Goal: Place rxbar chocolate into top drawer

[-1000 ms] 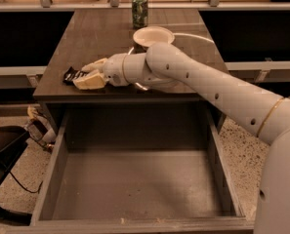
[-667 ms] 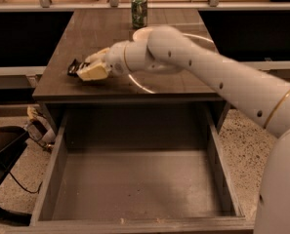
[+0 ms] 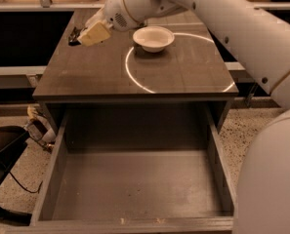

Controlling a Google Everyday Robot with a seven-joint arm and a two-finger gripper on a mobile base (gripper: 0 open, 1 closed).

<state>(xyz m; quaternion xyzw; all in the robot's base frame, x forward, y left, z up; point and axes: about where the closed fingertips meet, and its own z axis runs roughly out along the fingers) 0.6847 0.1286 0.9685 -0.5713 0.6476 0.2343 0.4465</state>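
Far-left edge of tabletop (image 3: 174,77): rxbar chocolate (image 3: 74,35) shows only as a dark sliver past the tan pad. As far as I can judge, the jaws are clenched on it.

Gripper (image 3: 87,36) sits over the far-left corner and points left. It is well apart from the top drawer (image 3: 134,184), which stands pulled open at the near side with its bottom bare.

To the right, a white bowl (image 3: 153,38) sits just beside the wrist. The white arm (image 3: 232,18) sweeps in from the far right.

Step in hand, as I read it: carry the bar to the drawer.

Notes for doing it well:
- Raise the bar clear of the tabletop before travelling.
- Draw the wrist toward the near side, to the left of the bowl.
- Clear the tabletop's near edge.
- Lower over mid-drawer, away from the walls.
- Release low so the flat bar lands flat.
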